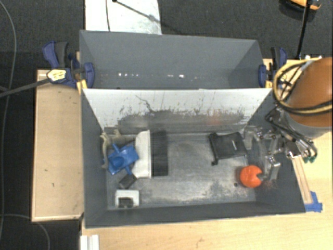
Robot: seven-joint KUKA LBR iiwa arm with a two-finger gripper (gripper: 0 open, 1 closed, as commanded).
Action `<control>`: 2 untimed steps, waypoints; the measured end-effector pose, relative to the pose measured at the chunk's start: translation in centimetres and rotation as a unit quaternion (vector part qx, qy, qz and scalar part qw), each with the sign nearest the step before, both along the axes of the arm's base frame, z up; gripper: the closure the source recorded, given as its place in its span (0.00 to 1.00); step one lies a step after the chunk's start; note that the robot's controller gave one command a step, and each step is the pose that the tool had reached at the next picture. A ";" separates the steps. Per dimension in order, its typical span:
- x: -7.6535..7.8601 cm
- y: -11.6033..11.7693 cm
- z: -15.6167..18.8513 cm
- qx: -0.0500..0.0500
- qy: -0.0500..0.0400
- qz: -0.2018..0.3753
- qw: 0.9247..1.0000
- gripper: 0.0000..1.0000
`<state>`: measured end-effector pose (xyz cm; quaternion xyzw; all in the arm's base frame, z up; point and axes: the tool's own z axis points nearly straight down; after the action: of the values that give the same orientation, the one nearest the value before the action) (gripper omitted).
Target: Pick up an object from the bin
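Observation:
An orange ball (251, 176) lies on the bin floor near the front right corner. My gripper (269, 166) hangs low by the bin's right wall, immediately right of the ball and slightly behind it; whether it touches the ball I cannot tell. A flat black block (227, 146) lies tilted just left of the gripper, behind the ball.
At the left lies a white brush with black bristles (151, 153), with a blue crumpled piece (122, 158) against it. A small dark piece (126, 181) and a white-and-black piece (126, 198) lie at the front left. The arm's orange cover and cables overhang the right rim.

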<state>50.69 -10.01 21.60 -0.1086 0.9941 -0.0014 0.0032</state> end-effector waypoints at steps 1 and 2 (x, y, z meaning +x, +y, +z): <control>0.0 -1.1 -5.7 0.002 0.000 -0.038 0.999 0.00; 0.0 -2.4 -8.8 0.002 0.004 -0.032 0.999 0.00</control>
<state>50.71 -12.44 12.76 -0.0768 0.9970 0.0010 -0.0010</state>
